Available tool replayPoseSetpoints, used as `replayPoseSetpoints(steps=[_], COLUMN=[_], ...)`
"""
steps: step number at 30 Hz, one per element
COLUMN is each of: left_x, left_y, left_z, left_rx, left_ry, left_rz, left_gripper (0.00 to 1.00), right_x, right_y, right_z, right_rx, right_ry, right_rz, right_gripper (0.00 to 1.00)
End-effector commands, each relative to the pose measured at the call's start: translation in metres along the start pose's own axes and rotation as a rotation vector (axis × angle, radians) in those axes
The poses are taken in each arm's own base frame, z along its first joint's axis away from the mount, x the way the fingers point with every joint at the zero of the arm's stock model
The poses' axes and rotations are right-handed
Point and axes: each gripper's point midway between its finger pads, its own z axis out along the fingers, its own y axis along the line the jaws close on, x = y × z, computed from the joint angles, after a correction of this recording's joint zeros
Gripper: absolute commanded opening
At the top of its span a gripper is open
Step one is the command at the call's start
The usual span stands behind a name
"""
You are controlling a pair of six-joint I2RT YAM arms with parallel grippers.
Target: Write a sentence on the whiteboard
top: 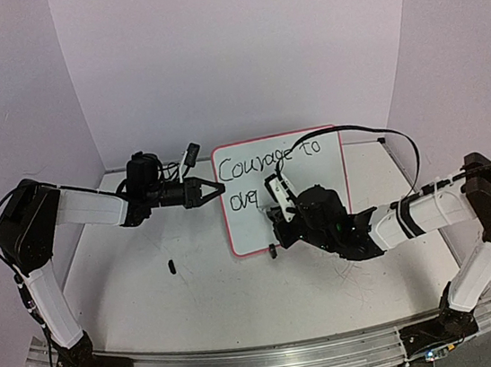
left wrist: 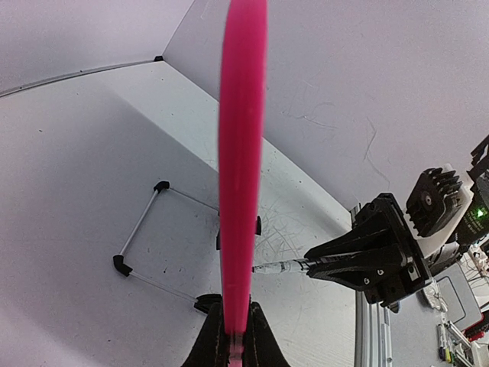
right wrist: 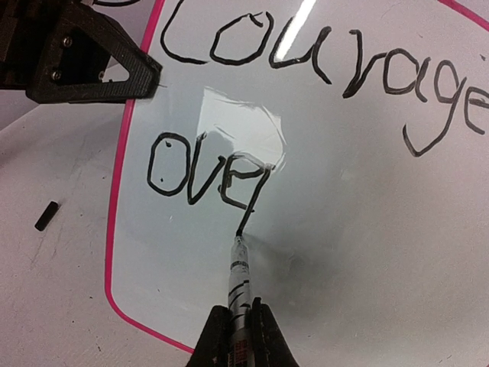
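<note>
Right claw [right wrist: 237,340]: clenched on a black-and-white marker [right wrist: 239,279], whose tip touches the whiteboard [right wrist: 367,229] at the foot of the stroke after "ove"; the finger bases are cut off by the bottom of the wrist view. Left claw [top: 213,190]: clamped on the board's left pink edge, with the board standing mid-table [top: 152,295], "Courage to" on its top line and its lower right corner hidden behind the right arm. Small black piece [top: 172,266], on the table left of the board: too small to identify.

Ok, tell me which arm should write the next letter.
Right. The right fingers hold the marker, tip on the whiteboard at the unfinished word; the left fingers grip the board's edge, steadying it.
</note>
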Motion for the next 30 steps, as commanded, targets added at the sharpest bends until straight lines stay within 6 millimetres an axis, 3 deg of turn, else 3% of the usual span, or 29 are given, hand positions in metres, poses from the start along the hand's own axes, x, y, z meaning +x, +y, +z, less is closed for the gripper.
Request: replayPoseSetpoints(steps=[1,22,26,30], left_x=[-0.015,-0.015,-0.016,-0.016], left_y=[-0.024,-0.025,-0.025,-0.025], left_z=[0.001,0.001,0.001,0.0], left_rx=[0.073,0.074,0.074,0.072], left_ry=[-0.016,-0.016,-0.016,-0.017], left_rz=[0.084,0.084,0.085,0.087], left_gripper=[0.0,0.0,0.0,0.0], right_x=[-0.022,-0.043,-0.043,-0.062], right_y=[-0.007,-0.029,-0.034,-0.027], right_z=[-0.002,0.005,-0.001,-0.022], right_rx=[0.045,0.143,0.157,0.074], right_ry=[-0.053,-0.098,-0.102,-0.161], right_rz=[0.024,0.044,0.058,0.071], right_gripper=[0.0,0.0,0.0,0.0])
